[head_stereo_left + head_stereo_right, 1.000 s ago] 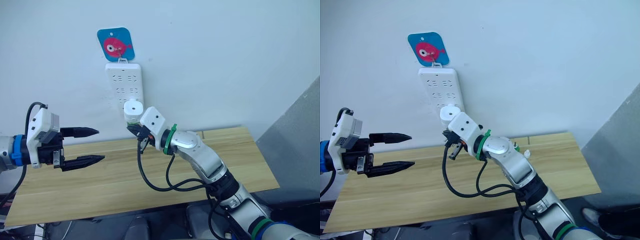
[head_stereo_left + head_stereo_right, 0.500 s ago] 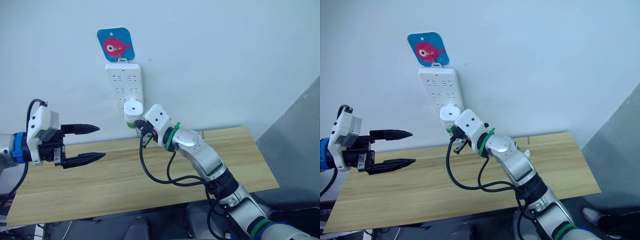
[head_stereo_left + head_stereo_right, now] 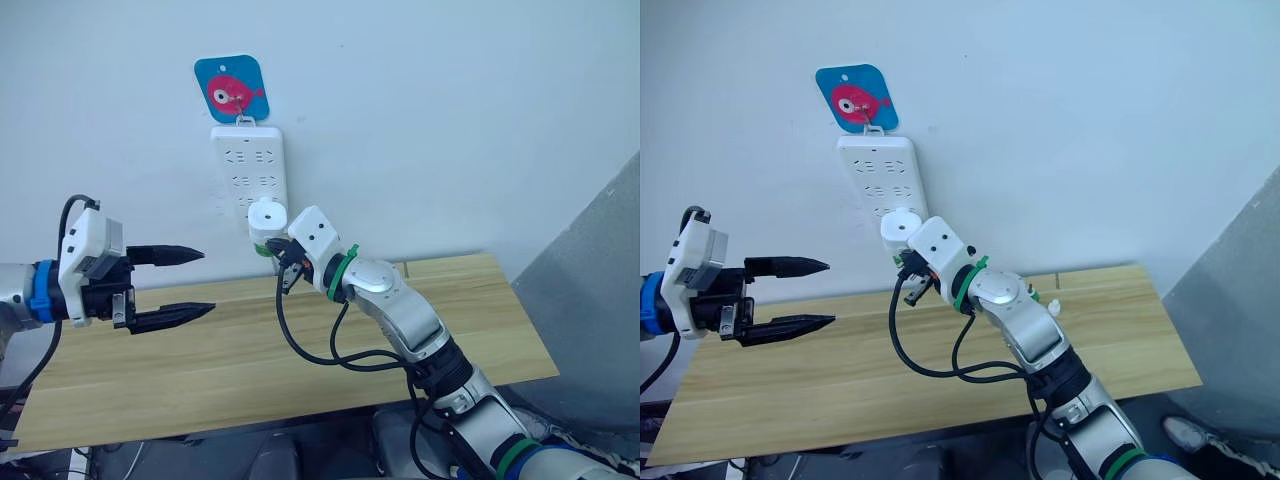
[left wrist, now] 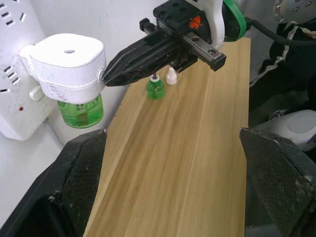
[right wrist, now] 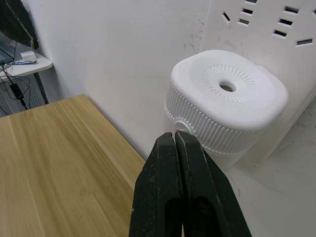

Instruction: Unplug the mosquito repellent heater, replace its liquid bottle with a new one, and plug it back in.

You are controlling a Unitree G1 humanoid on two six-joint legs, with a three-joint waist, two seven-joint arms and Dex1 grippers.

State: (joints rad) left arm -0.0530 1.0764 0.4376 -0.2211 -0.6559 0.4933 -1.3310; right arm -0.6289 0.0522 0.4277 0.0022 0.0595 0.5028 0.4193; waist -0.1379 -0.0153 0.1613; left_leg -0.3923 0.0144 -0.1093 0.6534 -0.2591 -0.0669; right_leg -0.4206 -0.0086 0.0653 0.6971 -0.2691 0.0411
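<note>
1. White wall [image 3: 450, 120] rises behind a pale wooden surface [image 3: 250, 360], and a blue tag with a pink fish [image 3: 232, 90] is fixed to the wall above a tall white power strip [image 3: 249, 175].
2. Plugged into the lower part of the power strip is the mosquito repellent heater [image 4: 66, 64], a white rounded unit with a ribbed rim and a small hole in its top.
3. A green bottle [image 4: 81, 111] hangs from the underside of the heater, above the surface and clear of it.
4. The right end effector [image 4: 106, 76] has its two black fingers pressed together, and their tips sit against the ribbed side of the heater; they hold nothing.
5. In the right wrist view, the closed fingers [image 5: 185, 192] rise just in front of the heater's rim.
6. The left end effector [image 3: 195, 282] hangs well to the left of the heater, above the surface, its fingers spread wide and empty.
7. Further back on the surface, near the wall, a second small green bottle [image 4: 154, 89] stands upright with a small white cap [image 4: 171, 76] just beside it.
</note>
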